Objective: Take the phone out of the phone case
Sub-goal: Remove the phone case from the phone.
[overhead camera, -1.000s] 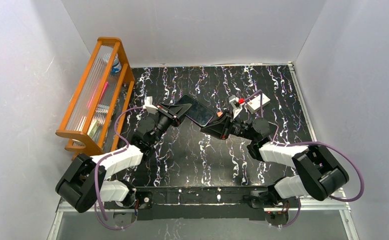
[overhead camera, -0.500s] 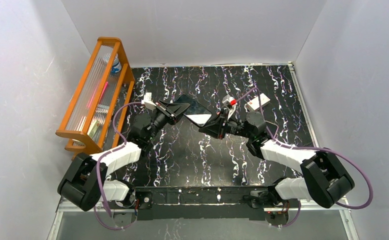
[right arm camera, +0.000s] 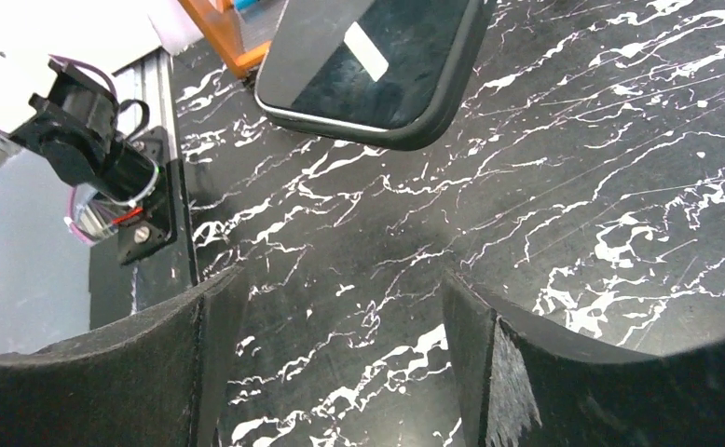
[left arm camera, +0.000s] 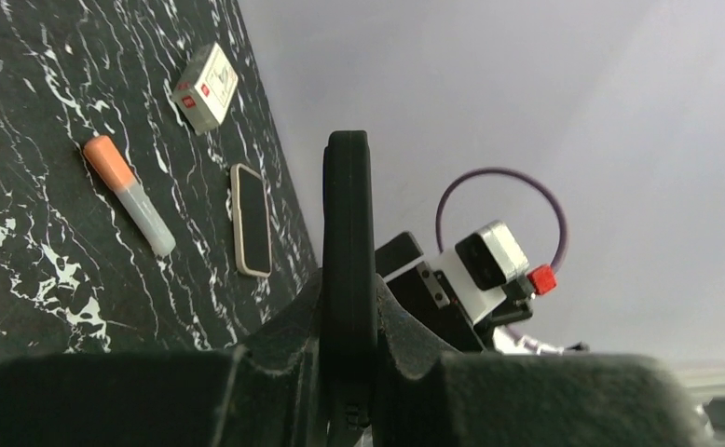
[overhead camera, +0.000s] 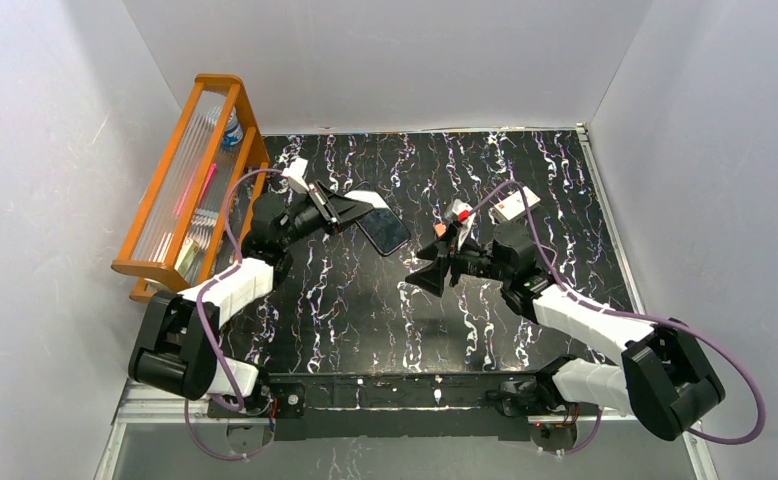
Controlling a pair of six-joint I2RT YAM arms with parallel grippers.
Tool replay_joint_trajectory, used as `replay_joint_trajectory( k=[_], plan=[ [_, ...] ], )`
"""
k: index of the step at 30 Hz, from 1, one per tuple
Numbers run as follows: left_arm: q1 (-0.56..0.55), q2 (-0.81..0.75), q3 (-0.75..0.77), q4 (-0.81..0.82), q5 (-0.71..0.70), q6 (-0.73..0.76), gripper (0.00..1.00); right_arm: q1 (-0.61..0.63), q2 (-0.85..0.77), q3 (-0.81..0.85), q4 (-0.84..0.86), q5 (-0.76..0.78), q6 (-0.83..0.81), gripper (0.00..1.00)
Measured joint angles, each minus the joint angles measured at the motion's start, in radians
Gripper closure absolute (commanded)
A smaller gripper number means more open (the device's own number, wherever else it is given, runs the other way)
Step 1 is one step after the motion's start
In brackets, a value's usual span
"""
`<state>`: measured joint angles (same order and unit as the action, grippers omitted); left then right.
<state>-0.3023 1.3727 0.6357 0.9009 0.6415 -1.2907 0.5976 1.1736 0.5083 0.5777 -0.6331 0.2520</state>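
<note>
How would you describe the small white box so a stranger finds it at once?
Start at the black marbled table and go to its far right part. There lies the box, white with a red mark, unlike the orange-capped tube nearby.

Smooth marbled tabletop, matt phone case, seemingly wooden rack
</note>
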Motion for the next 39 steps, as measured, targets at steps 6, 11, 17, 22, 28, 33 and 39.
replay_joint_trajectory(
  k=[6,11,17,22,28,33,39],
  plan=[
    [-0.001,0.0,0.098,-0.166,0.128,0.18,1.0,0.0,-0.028,0.025,-0.134,-0.011,-0.124,0.14],
    [-0.001,0.0,0.177,-0.362,0.174,0.381,1.0,0.0,-0.009,0.101,-0.225,-0.063,-0.217,0.17],
    [-0.001,-0.002,0.214,-0.477,0.239,0.527,1.0,0.0,0.063,0.197,-0.312,-0.152,-0.309,0.19],
    [-0.001,-0.015,0.216,-0.515,0.288,0.607,1.0,0.0,0.111,0.229,-0.353,-0.189,-0.348,0.23],
    [-0.001,-0.031,0.216,-0.528,0.336,0.658,1.0,0.0,0.162,0.257,-0.37,-0.244,-0.387,0.28],
    [-0.003,-0.045,0.216,-0.531,0.369,0.68,1.0,0.0,0.183,0.272,-0.371,-0.302,-0.408,0.31],
    [-0.014,-0.045,0.216,-0.536,0.385,0.694,1.0,0.0,0.195,0.294,-0.37,-0.358,-0.416,0.34]
  ],
)
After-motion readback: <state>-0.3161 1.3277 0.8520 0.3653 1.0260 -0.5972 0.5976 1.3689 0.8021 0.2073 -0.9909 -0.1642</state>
